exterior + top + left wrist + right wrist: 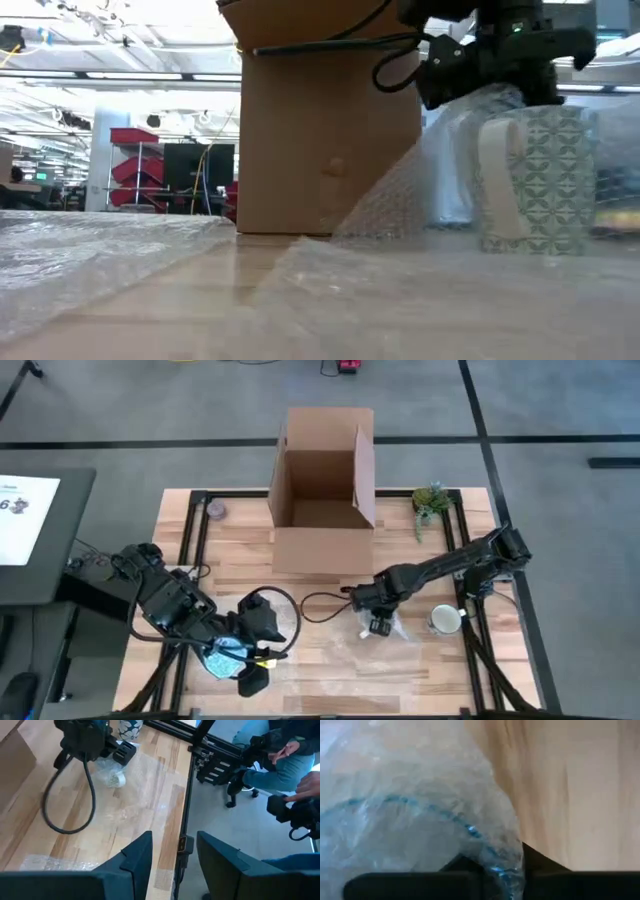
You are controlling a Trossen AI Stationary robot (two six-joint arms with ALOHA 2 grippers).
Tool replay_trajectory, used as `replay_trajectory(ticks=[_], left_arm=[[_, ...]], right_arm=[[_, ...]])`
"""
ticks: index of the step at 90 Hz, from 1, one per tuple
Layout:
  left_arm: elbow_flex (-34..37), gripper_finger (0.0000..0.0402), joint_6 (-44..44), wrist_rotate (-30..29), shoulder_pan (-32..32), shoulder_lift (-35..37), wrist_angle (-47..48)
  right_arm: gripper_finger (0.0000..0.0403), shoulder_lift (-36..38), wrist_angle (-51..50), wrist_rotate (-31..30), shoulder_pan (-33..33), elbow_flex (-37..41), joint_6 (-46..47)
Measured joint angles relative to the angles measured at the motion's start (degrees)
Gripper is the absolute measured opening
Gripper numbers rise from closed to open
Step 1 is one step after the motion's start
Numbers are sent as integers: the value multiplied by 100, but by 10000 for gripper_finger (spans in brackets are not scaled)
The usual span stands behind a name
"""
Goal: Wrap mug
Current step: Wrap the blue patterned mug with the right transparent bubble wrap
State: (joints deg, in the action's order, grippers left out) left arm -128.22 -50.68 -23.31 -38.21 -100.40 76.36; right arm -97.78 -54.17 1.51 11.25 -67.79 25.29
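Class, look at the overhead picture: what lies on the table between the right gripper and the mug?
In the high view, only crumpled clear bubble wrap and a strip of bare wood separate the right gripper from the mug.

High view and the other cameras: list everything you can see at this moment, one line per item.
cardboard box: one, brown, open, at the table's far middle
mug: one, white with green pattern, upright near the right edge
bubble wrap: two clear sheets, on the table, one beside the mug and one at the left
plant: one, green, at the far right corner
round object: one, greyish, at the far left corner; too small to identify
bluish item: one, beside the left arm; cannot identify
table: one, light wood, black frame
screen: one, white, left of the table
person: at least one, teal trousers, at the table's near side
left gripper: dark, open, near front left
right gripper: dark, pinching the wrap
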Motion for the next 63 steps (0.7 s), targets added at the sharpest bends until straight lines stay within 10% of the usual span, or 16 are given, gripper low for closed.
replay_trajectory(ticks=[34,63], left_arm=[[0,134,-115,-92,43,0,4],[0,134,-104,-129,87,0,24]], right_arm=[[173,-7,-880,101,-168,-843,-421],[178,90,-2090,-207,324,-1829,262]])
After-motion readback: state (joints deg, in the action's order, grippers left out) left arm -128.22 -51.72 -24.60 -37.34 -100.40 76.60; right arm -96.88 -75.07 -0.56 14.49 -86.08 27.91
